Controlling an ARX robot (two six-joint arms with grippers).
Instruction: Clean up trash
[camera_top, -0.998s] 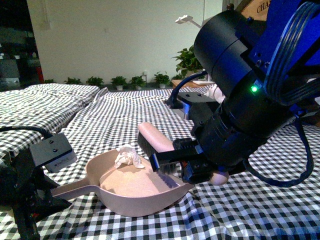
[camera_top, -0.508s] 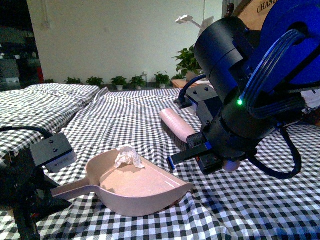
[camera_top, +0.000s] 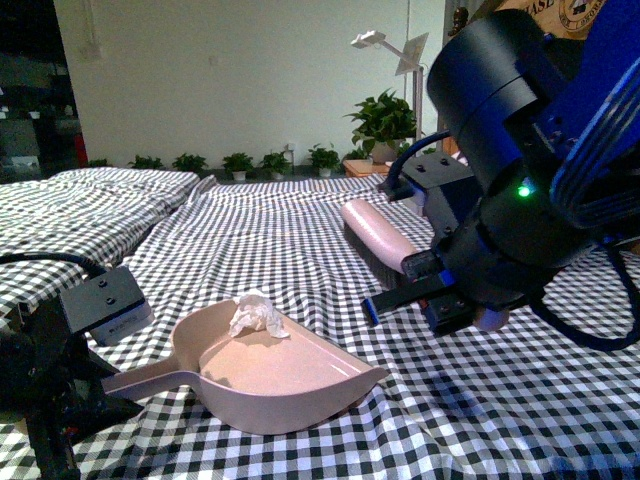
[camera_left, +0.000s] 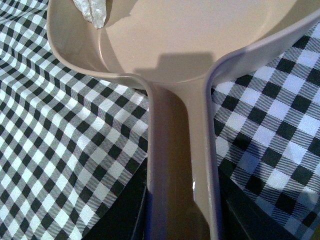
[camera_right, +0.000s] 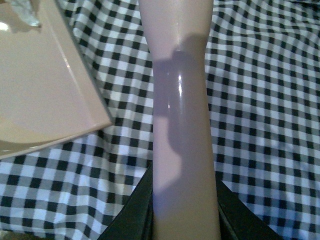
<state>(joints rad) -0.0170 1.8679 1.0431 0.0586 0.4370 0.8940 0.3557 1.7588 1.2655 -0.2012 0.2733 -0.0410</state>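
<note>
A small crumpled white paper wad (camera_top: 256, 314) lies inside the pink dustpan (camera_top: 280, 380), at its back wall. My left gripper (camera_top: 95, 385) is shut on the dustpan's handle (camera_left: 181, 170); the wad's edge shows in the left wrist view (camera_left: 92, 11). My right gripper (camera_top: 440, 300) is shut on the pink brush (camera_top: 378, 240) and holds it above the cloth, to the right of the dustpan. In the right wrist view the brush (camera_right: 180, 115) runs up the middle, with the dustpan's front lip (camera_right: 55, 95) beside it.
A black-and-white checked cloth (camera_top: 300, 230) covers the whole surface, with folds and wrinkles. Potted plants (camera_top: 240, 162) line the far wall. A lamp (camera_top: 385, 45) stands at the back right.
My right arm has lifted the brush out of the dustpan's mouth and carried it up and to the right. The dustpan, wad and left gripper have not moved.
</note>
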